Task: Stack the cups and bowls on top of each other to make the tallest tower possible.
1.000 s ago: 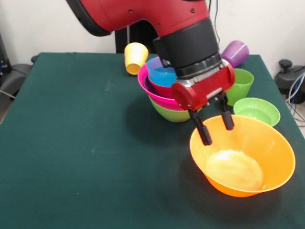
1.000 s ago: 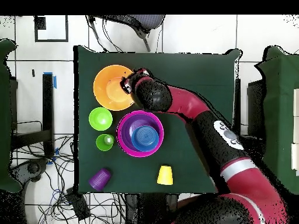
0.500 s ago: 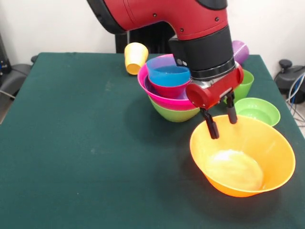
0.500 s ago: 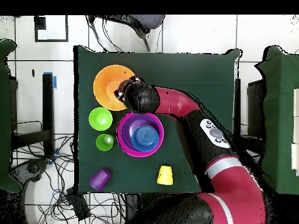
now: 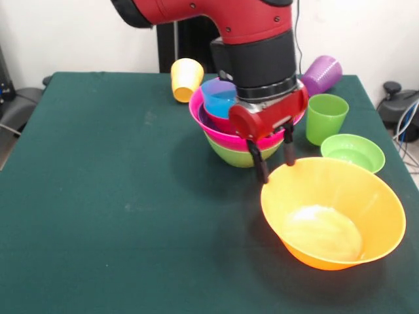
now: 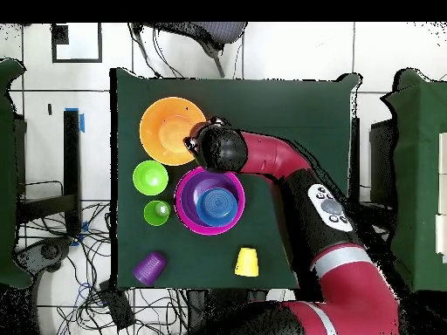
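Observation:
The large orange bowl stands alone at the front right; it also shows in the overhead view. My gripper is open and empty, its fingers low at the orange bowl's rim on the side facing the tower; in the overhead view the gripper sits at that rim. The tower has a green base bowl, then pink, purple, red and blue bowls nested; it also shows from overhead. A yellow cup and a purple cup lie on their sides. A green cup stands upright.
A small light green bowl sits between the green cup and the orange bowl. In the overhead view it lies beside the green cup; the purple cup and yellow cup lie near the robot-side table edge.
My gripper has moved from over the orange bowl's inside back to its rim on the tower side. The bowls and cups have not moved.

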You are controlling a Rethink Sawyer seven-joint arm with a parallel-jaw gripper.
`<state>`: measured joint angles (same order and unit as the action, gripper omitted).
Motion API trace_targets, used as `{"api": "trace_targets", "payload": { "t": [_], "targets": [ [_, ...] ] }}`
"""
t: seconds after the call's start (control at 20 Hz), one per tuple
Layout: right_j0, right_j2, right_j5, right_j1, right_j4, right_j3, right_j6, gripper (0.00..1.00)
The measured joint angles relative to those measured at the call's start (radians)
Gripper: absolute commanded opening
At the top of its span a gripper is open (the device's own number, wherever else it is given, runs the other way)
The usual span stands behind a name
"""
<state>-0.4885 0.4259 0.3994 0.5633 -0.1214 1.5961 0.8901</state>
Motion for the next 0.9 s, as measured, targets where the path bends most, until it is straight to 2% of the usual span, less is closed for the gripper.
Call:
{"api": "trace_targets", "payload": {
  "t": [0.55, 0.9],
  "targets": [
    [0.004, -0.067, 0.000, 0.026, -0.002, 0.000, 0.000, 1.00],
    [-0.014, -0.051, -0.047, 0.028, -0.001, 0.008, 0.000, 1.00]
  ]
}}
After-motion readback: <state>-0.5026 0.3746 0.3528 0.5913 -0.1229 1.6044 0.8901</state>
